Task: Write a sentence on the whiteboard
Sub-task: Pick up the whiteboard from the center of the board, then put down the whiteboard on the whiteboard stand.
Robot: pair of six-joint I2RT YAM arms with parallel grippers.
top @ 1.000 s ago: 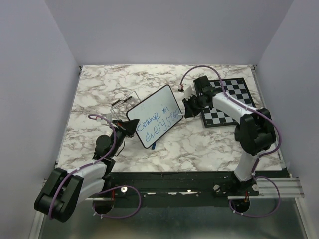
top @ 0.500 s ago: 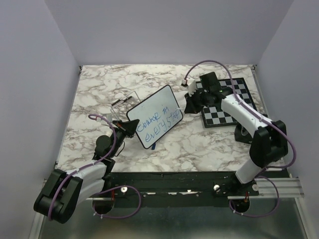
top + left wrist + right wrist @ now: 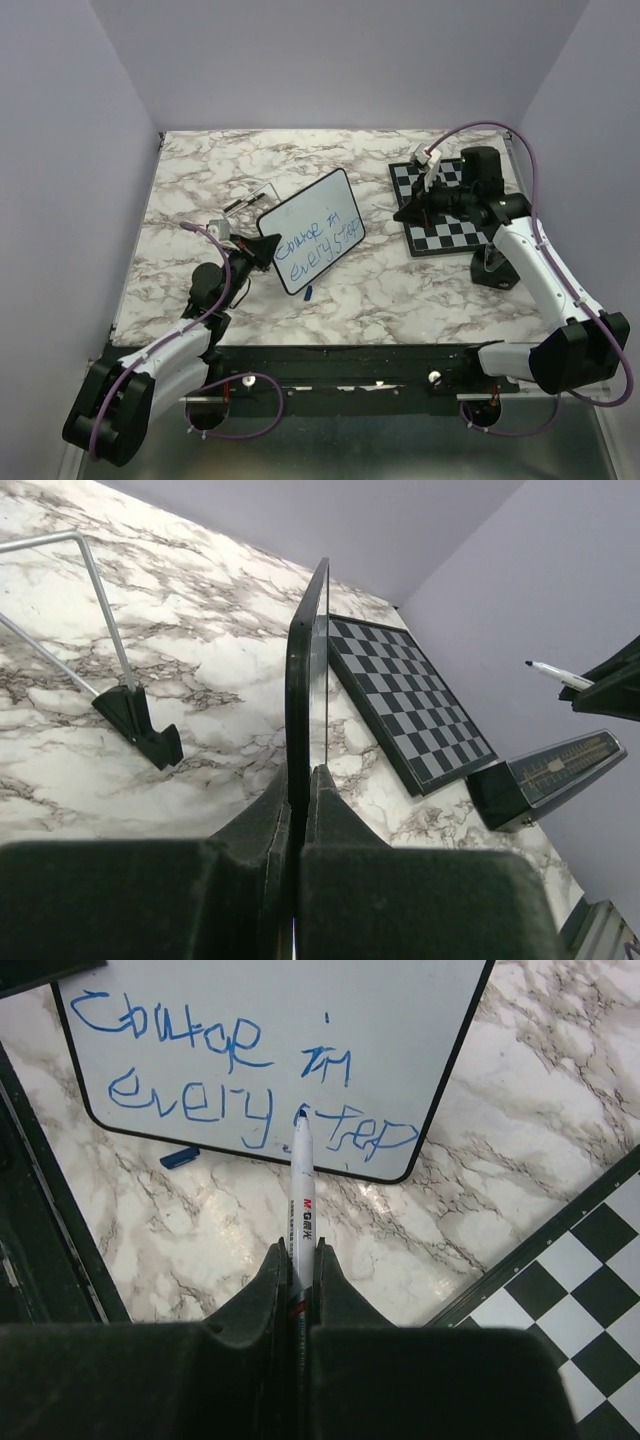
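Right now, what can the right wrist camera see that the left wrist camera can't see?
Only the right wrist camera shows the sentence in blue on the whiteboard face and a small blue piece lying on the table. Only the left wrist camera shows a wire stand and a dark box beside the chessboard. Both show the whiteboard, the marker, the chessboard and the marble table.

Whiteboard (image 3: 306,660): standing edge-on to the camera.
Left gripper (image 3: 300,785): clamping its near edge.
Chessboard (image 3: 410,705): lying flat beyond it.
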